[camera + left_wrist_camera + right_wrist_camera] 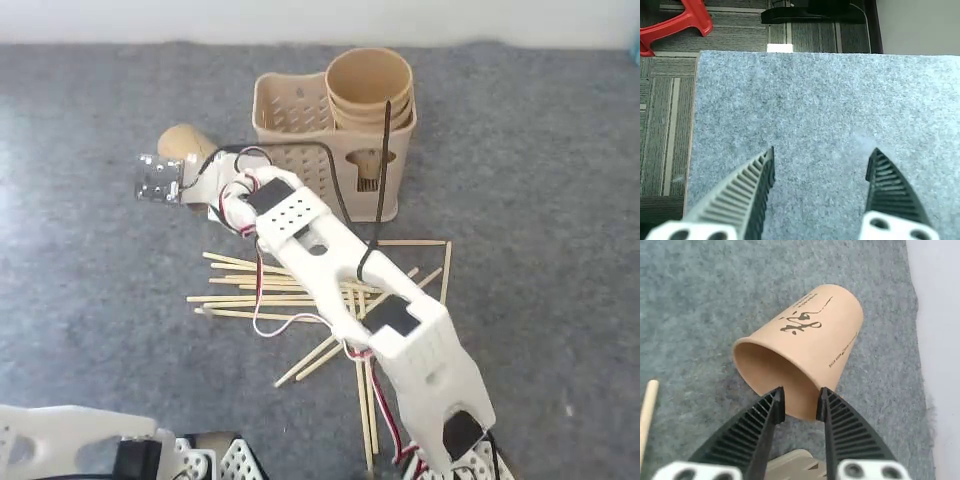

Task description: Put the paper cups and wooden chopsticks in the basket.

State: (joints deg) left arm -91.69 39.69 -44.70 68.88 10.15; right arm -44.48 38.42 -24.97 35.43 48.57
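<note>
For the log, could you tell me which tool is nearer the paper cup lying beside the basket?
Right. The right tool is at the rim of the paper cup; the left tool hangs over bare mat, apart from it.

The right arm [340, 270] is being held outstretched, right tool [800, 397] narrowly parted; the left tool [823, 152] is being held wide open.
</note>
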